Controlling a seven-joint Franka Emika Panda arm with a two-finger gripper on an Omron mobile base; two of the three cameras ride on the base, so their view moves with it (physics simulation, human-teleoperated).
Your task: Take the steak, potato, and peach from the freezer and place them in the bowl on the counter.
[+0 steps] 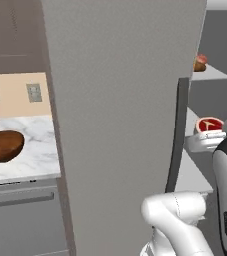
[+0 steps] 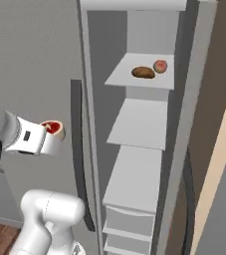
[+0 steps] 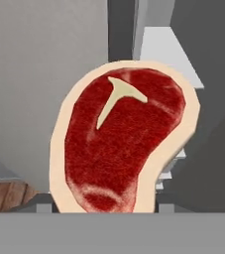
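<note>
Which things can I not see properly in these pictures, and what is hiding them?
- Gripper fingertips: in the hand view the steak covers them.
- Potato: in the left base view the freezer door hides most of it; the peach peeks past the door edge.
- Bowl: cut off by the left edge of the left base view.
- Bowl contents: none; the bowl looks empty from above.

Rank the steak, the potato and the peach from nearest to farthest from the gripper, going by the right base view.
1. The steak: at the gripper itself, held in front of the freezer door, left of the shelves.
2. The potato: on the upper freezer shelf, up and to the right.
3. The peach: same shelf, just beyond the potato, on its right.
</note>
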